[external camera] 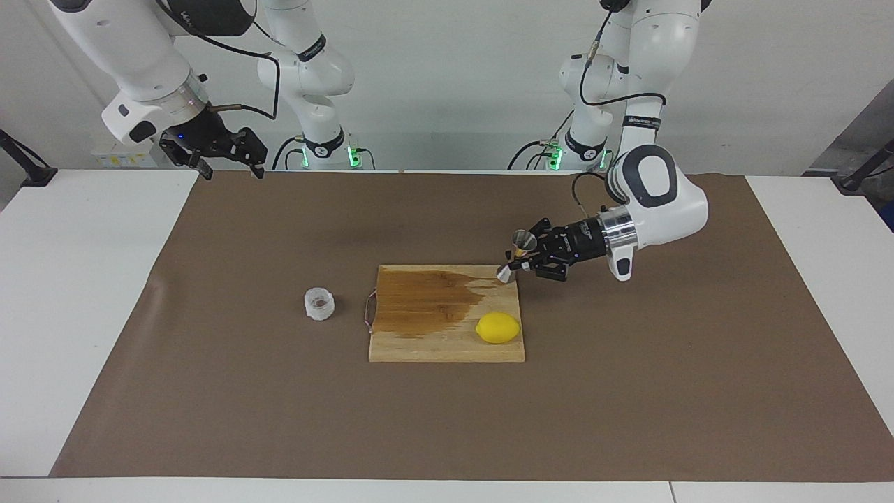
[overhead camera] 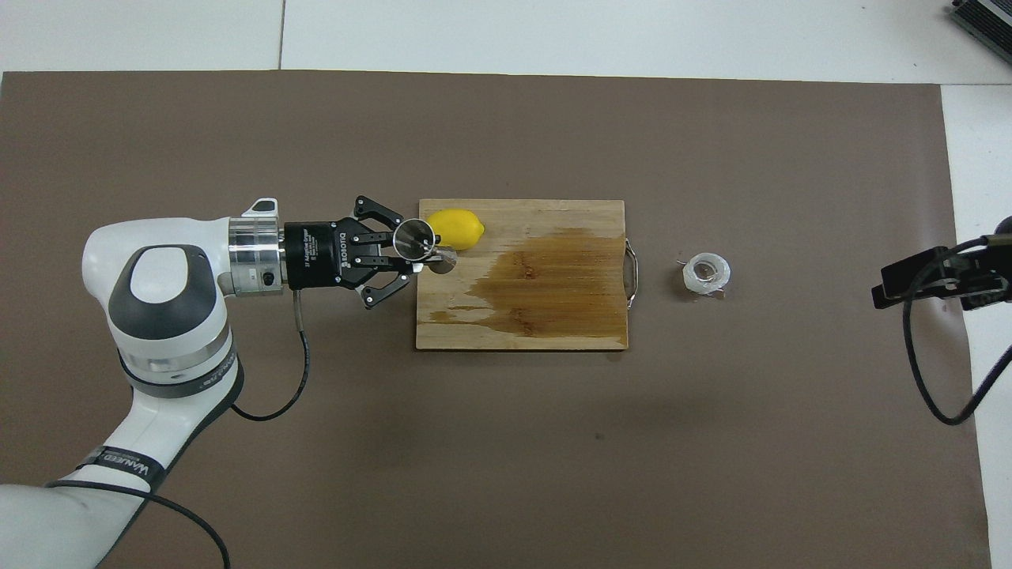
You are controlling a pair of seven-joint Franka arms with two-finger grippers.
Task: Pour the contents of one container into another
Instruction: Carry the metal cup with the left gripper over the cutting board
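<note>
One jigger (external camera: 517, 257), one cup (external camera: 319, 304), one lemon (external camera: 498, 327), one cutting board (external camera: 419, 342)

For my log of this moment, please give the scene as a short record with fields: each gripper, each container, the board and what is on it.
left gripper: shut on the jigger, at the cutting board's corner
right gripper: waits, raised over the mat's right side
cup: upright on the brown mat, beside the board's handle
cutting board: wooden, with a wet brown stain
lemon: on the board, farther from the robots than the jigger
</note>
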